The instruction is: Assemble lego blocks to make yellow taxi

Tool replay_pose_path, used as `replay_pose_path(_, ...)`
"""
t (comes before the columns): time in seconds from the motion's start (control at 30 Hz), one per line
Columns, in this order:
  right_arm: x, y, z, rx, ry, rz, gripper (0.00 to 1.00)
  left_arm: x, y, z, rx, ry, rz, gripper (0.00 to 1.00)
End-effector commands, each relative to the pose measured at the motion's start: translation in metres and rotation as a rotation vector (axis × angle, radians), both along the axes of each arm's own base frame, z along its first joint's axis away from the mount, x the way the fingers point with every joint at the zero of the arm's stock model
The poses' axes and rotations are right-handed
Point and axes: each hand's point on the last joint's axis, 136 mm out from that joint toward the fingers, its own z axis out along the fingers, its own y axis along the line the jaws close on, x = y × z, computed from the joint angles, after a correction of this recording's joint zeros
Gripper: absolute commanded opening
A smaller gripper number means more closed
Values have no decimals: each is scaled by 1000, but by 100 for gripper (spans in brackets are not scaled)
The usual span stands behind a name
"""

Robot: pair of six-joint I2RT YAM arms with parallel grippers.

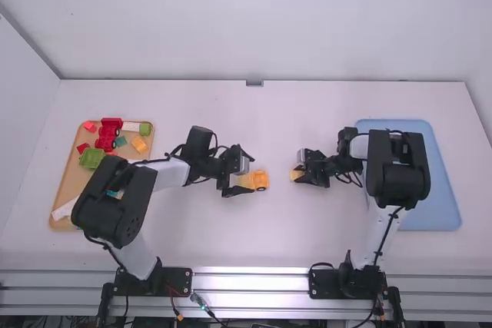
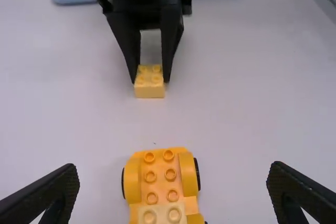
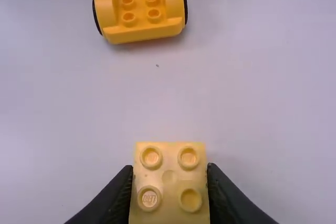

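Yellow, stiff-looking and probably light, the wheeled taxi base (image 1: 262, 180) on the tabletop (image 1: 269, 240) might roll if nudged, so grip its flanks; the left end effector (image 2: 173, 171) stands spread at its nine o'clock in the high view. At three o'clock the right end effector (image 3: 169, 172) pinches a studded block (image 2: 149, 89) by its flat sides, a sound hold on hard plastic, with the blue tray (image 1: 444, 190) beyond.

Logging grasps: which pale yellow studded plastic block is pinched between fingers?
The square four-stud block, in the right end effector; the other pale block sits on the orange-yellow wheeled base.
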Motion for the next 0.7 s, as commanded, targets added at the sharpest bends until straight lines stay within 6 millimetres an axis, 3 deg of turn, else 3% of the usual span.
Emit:
replay_pose_path(0.0,6,8,5,11,2,19,32,-5,-2,-24,53,40,15,95)
replay_pose_path(0.37,3,31,12,-5,-1,99,25,1,2,-53,121,61,57,95)
replay_pose_path(0.67,-4,60,36,12,-34,186,22,3,5,-67,158,61,73,95)
